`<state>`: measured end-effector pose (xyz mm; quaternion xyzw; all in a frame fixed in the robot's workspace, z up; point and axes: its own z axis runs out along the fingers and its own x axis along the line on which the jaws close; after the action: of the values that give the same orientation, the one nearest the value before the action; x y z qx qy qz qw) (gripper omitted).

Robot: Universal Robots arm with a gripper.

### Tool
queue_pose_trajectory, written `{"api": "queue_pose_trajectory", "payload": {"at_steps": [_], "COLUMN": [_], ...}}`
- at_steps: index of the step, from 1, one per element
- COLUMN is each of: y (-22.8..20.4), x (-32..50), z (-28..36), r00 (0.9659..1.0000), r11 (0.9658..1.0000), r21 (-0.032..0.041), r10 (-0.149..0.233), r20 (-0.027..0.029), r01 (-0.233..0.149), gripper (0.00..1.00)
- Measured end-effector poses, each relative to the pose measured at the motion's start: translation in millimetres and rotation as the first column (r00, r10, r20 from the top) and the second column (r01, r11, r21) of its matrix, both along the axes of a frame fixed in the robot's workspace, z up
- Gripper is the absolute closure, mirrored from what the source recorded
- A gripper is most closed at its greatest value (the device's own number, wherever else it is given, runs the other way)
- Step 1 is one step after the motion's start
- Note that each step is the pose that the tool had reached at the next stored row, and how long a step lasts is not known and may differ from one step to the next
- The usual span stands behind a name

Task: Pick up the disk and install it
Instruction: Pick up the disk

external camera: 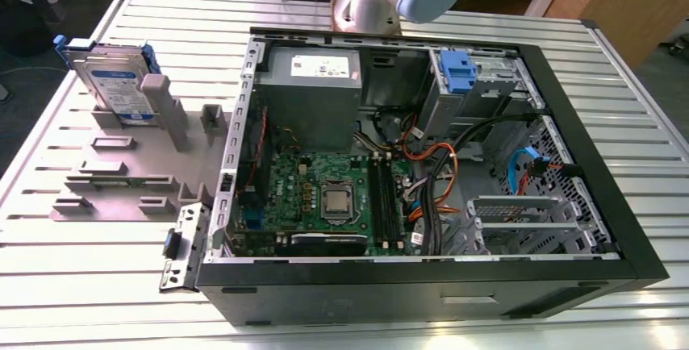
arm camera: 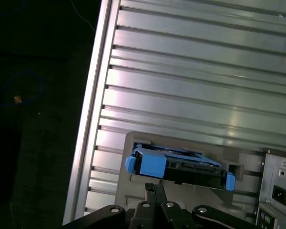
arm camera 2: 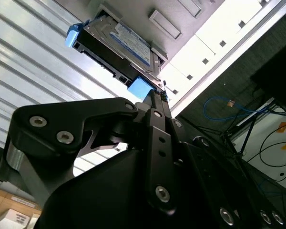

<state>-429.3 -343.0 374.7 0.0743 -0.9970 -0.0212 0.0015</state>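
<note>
Silver disk (external camera: 116,84) stands upright in a grey holder (external camera: 173,136) on the bench (external camera: 76,277), at the exterior view's left of an open computer case (external camera: 431,273). In both wrist views, the closed, empty hand (arm camera 2: 155,95) (arm camera: 154,187) points toward the disk (arm camera 2: 119,45) (arm camera: 181,167) ahead.

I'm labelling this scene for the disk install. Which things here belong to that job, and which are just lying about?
Job: disk, standing in the grey holder; gripper, close to the disk; open computer case.
Just there: blue clip, power supply, motherboard, cables, slatted table.
</note>
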Motion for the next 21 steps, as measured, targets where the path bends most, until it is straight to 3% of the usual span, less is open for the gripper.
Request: {"api": "queue_pose_trajectory", "payload": {"at_steps": [10,21], "y": [0.0,0.0], "x": [0.0,0.0], "z": [0.0,0.0], "r00": [0.9978,0.9895], "r11": [0.9978,0.9895], "r21": [0.0000,0.0000], "r10": [0.066,0.145], "r20": [0.0000,0.0000], "r01": [-0.066,-0.145], "gripper": [0.89,0.89]}}
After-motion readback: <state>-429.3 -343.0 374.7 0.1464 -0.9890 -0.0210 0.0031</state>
